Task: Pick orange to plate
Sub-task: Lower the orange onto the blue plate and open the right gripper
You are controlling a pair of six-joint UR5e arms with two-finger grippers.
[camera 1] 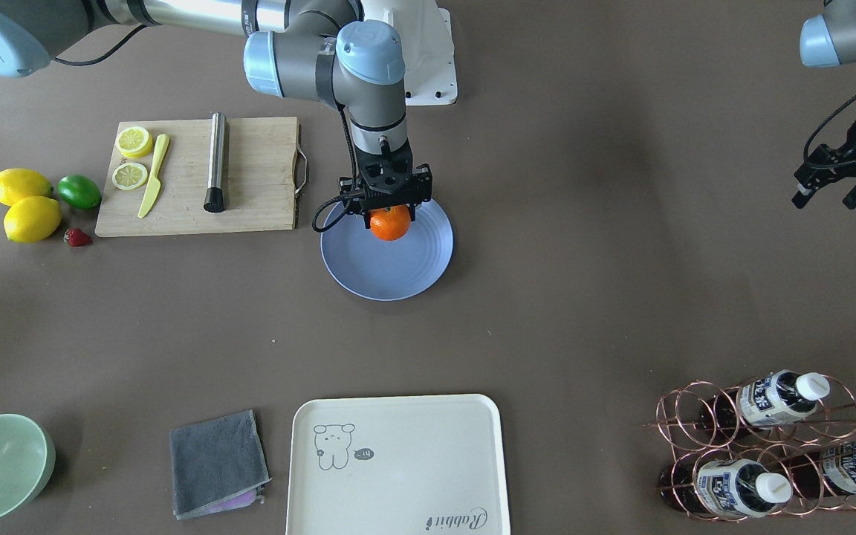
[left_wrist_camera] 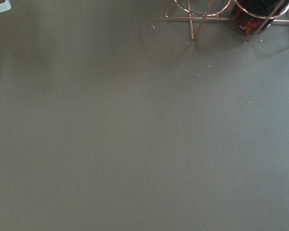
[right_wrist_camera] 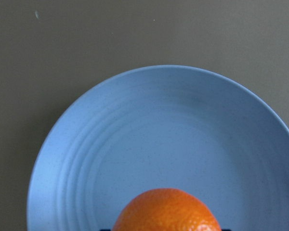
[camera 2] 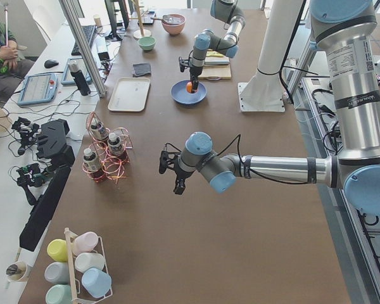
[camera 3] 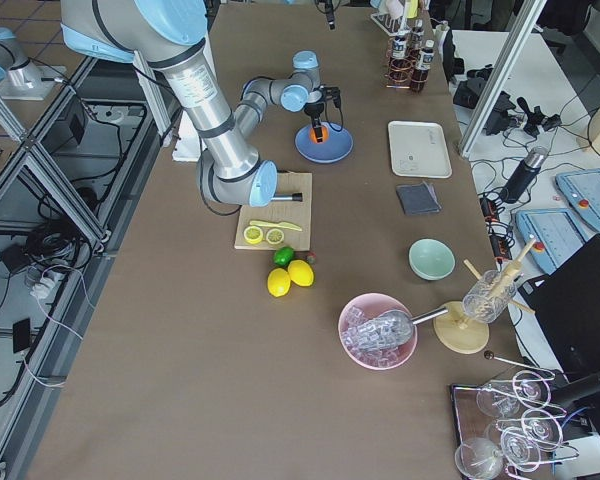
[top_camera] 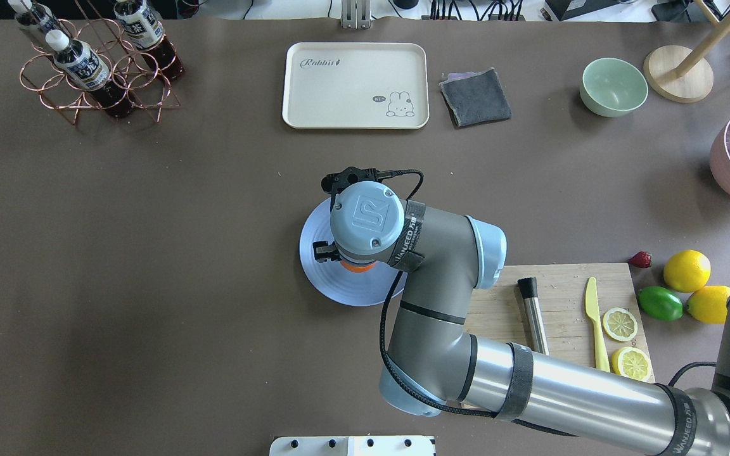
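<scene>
Near the end: over plate, not yet let go.

Noted right gripper (camera 1: 387, 210) pinched on orange (camera 1: 390, 224), above plate (camera 1: 387, 276) toward 12 o'clock in front-facing view, inside rim; at 6 o'clock in right wrist view. Cannot tell whether resting on plate or hanging just above. Noted left gripper (camera 1: 831, 195) spread, holding nothing, well apart at 3 o'clock from plate. Judged pick and carry done. Left to do: lower if not yet touching, spread fingers, lift away. Worth watching for a roll toward rim on release, given the round shape.
</scene>
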